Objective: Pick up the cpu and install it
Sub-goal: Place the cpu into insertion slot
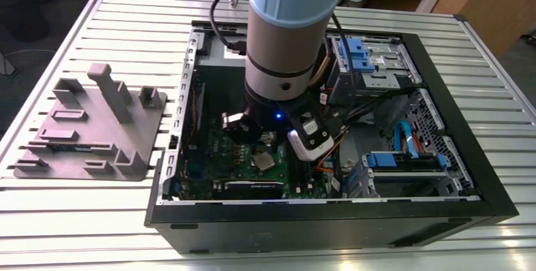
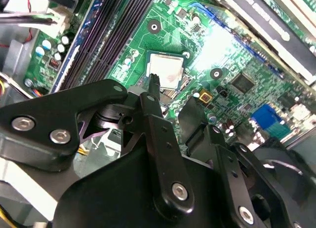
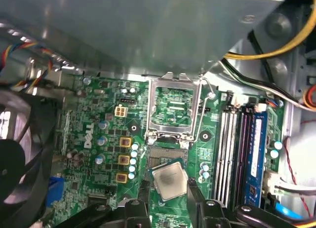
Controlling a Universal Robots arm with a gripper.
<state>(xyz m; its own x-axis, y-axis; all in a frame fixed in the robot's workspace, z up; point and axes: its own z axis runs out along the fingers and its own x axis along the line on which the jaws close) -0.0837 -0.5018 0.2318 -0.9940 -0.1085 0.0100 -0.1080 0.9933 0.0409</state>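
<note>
Installation is in hand — the small square silver-topped cpu (image 3: 169, 178) is lying loose below the black gripper (image 3: 169, 184) beside the open metal-framed socket (image 3: 164, 153), at three o'clock of the grey plastic tray (image 1: 149, 130) in the exterior view — squaring seems needed.

In the first wrist view a white logo word is printed on the green motherboard (image 3: 94, 114), beside a row of capacitors. It is a maker's mark. Fine white codes dot the board around it, too small to read. The cpu (image 3: 169, 177) lid bears faint marking, which is not legible.
</note>
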